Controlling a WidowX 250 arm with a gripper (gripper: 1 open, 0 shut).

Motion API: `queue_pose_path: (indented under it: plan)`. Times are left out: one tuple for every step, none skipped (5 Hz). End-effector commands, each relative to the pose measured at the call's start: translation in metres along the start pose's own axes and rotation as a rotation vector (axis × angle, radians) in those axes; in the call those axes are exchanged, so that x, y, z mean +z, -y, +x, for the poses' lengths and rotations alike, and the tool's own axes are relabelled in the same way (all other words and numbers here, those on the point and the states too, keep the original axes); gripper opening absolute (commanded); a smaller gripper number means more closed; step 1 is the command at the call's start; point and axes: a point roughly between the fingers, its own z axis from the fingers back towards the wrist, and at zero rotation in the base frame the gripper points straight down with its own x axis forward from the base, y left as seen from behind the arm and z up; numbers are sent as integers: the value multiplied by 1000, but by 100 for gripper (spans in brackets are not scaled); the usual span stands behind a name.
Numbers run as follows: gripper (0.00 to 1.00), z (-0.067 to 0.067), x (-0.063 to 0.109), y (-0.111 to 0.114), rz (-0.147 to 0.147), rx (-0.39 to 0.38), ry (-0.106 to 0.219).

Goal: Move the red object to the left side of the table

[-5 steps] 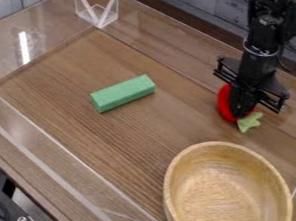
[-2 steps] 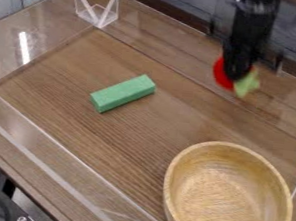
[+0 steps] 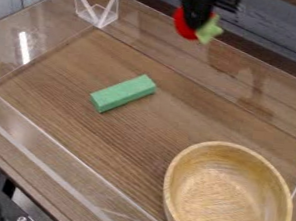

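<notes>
The black gripper point(image 3: 199, 10) hangs at the far edge of the scene, a little right of the middle. It is cut off by the top of the picture and smeared by motion blur. Its fingers are pressed in on the red object point(image 3: 185, 26), a small round strawberry-like toy that hangs directly under the gripper body. The toy's light green leafy tip sticks out to the right and slightly downward. The toy is clear of the wood, up in the air over the far part of the table point(image 3: 180, 96), roughly above where the tabletop meets the far wall.

A green rectangular block point(image 3: 122, 92) lies flat on the brown wood-grain surface, left of and nearer than the held toy and well apart from it, with its long side running diagonally. A round wooden bowl point(image 3: 235, 148) sits in the near right corner, upright, well apart from both toy and block. Low clear acrylic walls point(image 3: 24, 43) edge the table, and a small clear acrylic piece point(image 3: 95, 11) stands in the far left corner.
</notes>
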Motion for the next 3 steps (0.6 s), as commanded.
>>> queue_pose_path:
  plan:
    - [0,-4,26,-48,52,36,64]
    - [0,-17,26,-94,92,74,56]
    - [0,-29,16,-136,127,101,50]
